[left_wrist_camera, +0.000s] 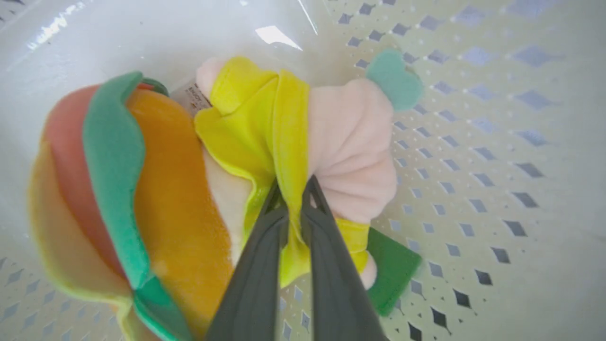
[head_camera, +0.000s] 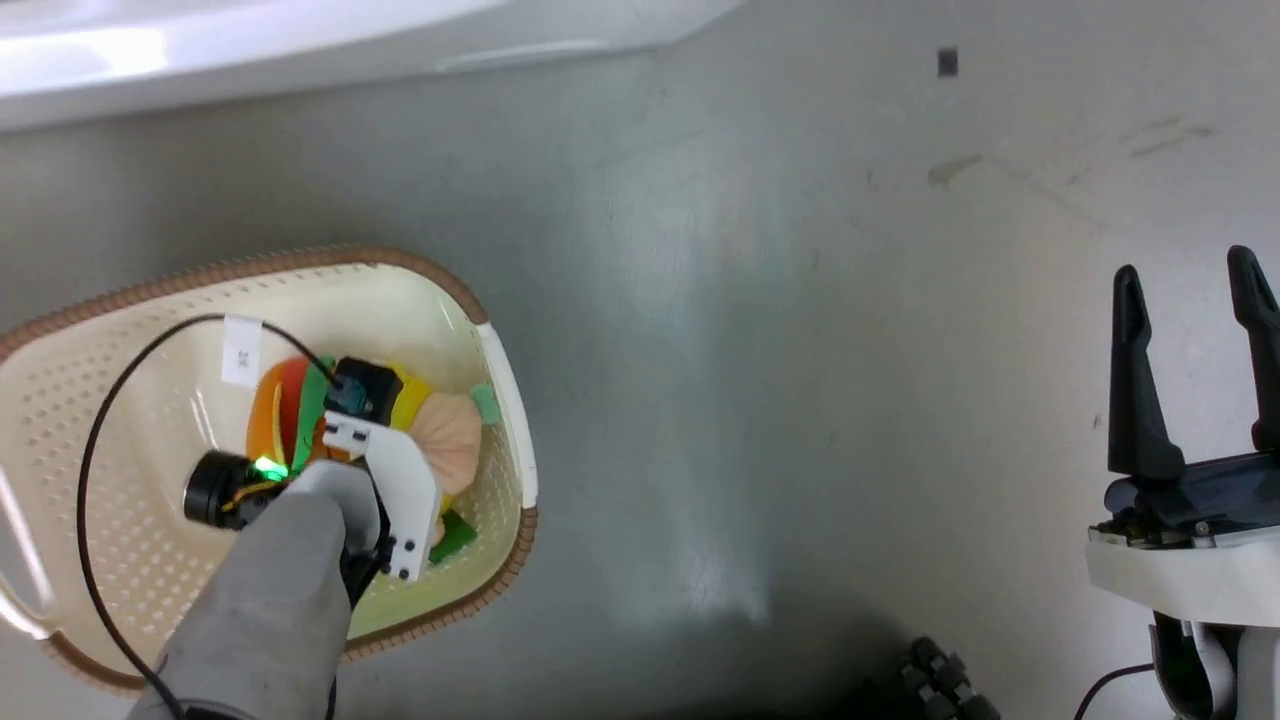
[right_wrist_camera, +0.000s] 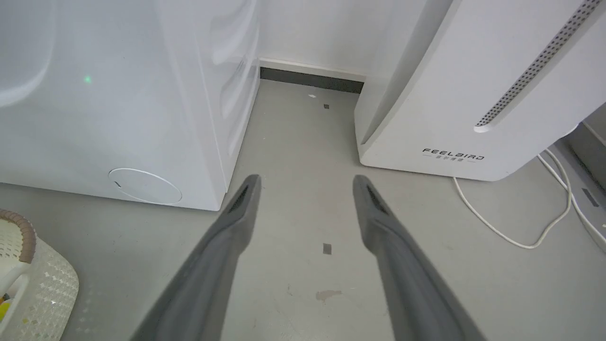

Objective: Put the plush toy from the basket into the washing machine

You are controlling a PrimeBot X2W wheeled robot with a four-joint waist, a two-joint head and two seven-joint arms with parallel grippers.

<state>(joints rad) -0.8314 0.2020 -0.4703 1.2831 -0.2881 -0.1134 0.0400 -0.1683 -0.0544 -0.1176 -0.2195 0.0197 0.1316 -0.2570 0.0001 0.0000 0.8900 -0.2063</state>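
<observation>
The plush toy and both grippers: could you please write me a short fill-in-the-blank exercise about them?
1. The left gripper is ____ on the plush toy.
2. The plush toy lies in the basket, whose rim is ____.
3. The right gripper holds nothing and is ____.
Missing words: shut; brown; open.

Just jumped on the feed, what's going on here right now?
The left tool is down inside the basket, its two fingers pinched shut on a yellow fold of the plush toy. The toy has not yet left the basket; I cannot tell whether it rests on the bottom or is slightly raised. The right tool is open and holds nothing, above the floor near the washing machine.
</observation>
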